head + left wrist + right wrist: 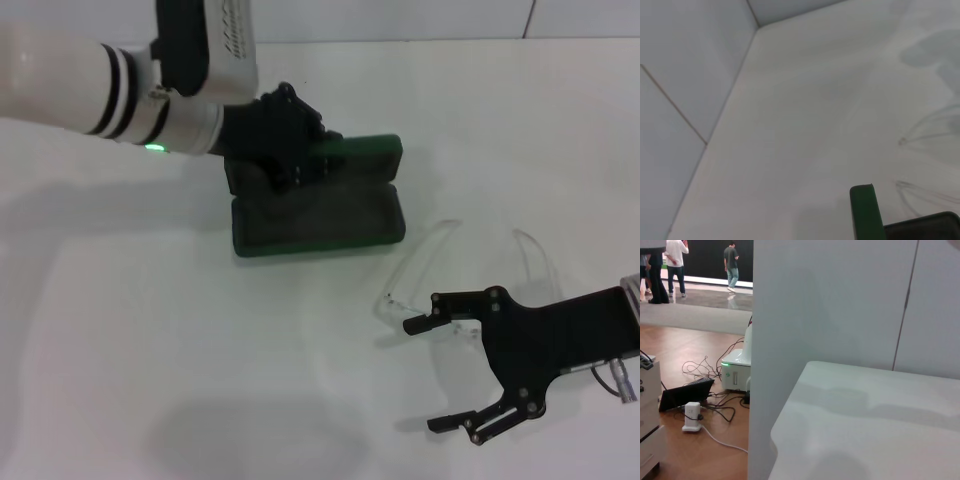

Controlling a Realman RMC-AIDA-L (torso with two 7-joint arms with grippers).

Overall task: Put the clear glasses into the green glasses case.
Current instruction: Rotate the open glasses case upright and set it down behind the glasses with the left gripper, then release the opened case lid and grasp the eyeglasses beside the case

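The green glasses case (318, 225) lies open at the middle of the white table, its lid (365, 158) raised behind the dark inside. My left gripper (290, 150) sits on the lid's left part, covering it. The left wrist view shows the case's green edge (866, 212) and the faint clear glasses (930, 130). In the head view the clear glasses (430, 262) rest on the table right of the case, arms pointing away. My right gripper (422, 375) is open at their near side, its upper finger (440, 305) over the frame's near end, nothing held.
The white table (150, 350) spreads wide to the left and front. A white wall (685, 75) closes its far side. The right wrist view shows a table corner (790, 405), a white panel (830, 300), and floor with cables beyond.
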